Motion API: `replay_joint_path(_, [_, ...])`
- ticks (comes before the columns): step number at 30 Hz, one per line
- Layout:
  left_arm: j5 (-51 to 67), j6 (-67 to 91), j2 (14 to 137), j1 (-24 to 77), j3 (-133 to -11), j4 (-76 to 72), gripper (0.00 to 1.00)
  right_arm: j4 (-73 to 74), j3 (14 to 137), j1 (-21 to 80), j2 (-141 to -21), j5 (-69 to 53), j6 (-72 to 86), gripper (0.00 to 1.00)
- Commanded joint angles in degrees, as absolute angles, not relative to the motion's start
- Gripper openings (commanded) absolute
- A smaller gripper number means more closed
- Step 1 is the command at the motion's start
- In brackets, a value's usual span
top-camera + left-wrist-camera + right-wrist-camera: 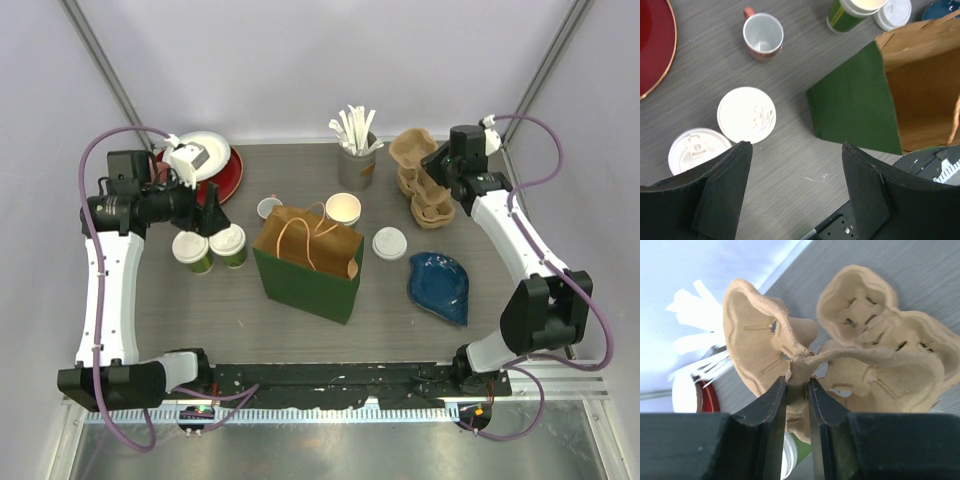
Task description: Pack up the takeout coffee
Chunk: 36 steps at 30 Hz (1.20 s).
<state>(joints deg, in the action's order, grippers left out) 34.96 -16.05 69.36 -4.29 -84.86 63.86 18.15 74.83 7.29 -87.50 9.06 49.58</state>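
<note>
Two green lidded coffee cups (192, 250) (229, 245) stand at the left; in the left wrist view their white lids (746, 115) (697, 150) lie just beyond my fingertips. A third green cup (343, 208) stands open behind the bag, also in the left wrist view (855, 12), with a loose lid (389, 243) to the right of the bag. My left gripper (205, 215) (796, 147) is open and empty above the table beside the lidded cups. My right gripper (433, 165) (797, 382) is shut on the centre ridge of a brown pulp cup carrier (865, 340) (410, 148).
A green paper bag (308, 260) with a brown inside stands open at mid-table. A small red-and-white cup (269, 208), a red plate (225, 175), a holder of white sticks (355, 165), more stacked carriers (430, 205) and a blue dish (440, 285) surround it.
</note>
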Motion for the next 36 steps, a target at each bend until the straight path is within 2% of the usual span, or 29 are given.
replay_joint_path(1, [37.7,-13.8,70.7,-0.5,-89.5,60.6,0.76,22.6,82.8,13.2,-80.4,10.0,42.2,0.01])
replay_joint_path(6, [33.5,-18.2,75.5,8.8,-94.3,59.8,0.79,29.6,92.3,22.4,-76.2,9.2,37.0,0.01])
replay_joint_path(10, [33.9,-23.0,80.1,14.5,-99.6,60.6,0.82,31.6,93.5,27.8,-72.3,8.3,38.2,0.01])
replay_joint_path(16, [32.9,-31.0,87.1,19.3,-106.2,64.8,0.84,32.5,93.0,29.2,-68.5,5.1,40.3,0.01])
replay_joint_path(25, [35.0,-43.4,91.0,24.8,-105.9,70.7,0.84,33.1,93.9,29.4,-68.9,-1.8,40.7,0.01])
replay_joint_path(28, [35.5,-43.3,90.6,25.5,-103.8,71.2,0.80,33.2,94.3,29.3,-68.8,-3.0,40.9,0.01])
replay_joint_path(31, [35.2,-42.0,89.0,25.6,-100.9,70.1,0.56,33.2,94.6,29.3,-68.8,-5.2,41.0,0.01])
replay_joint_path(32, [34.9,-41.5,88.4,25.6,-100.4,69.5,0.35,33.3,94.7,29.4,-68.8,-6.0,41.0,0.01])
replay_joint_path(33, [34.7,-39.7,87.3,25.5,-99.6,69.3,0.25,33.4,94.8,29.4,-68.9,-6.5,41.0,0.01])
replay_joint_path(35, [33.4,-38.0,85.7,25.5,-98.8,68.8,0.08,33.5,95.1,30.0,-68.7,-8.6,40.6,0.01])
replay_joint_path(36, [32.9,-37.1,84.9,25.6,-97.7,68.6,0.03,33.6,95.4,30.2,-68.8,-9.4,39.9,0.01])
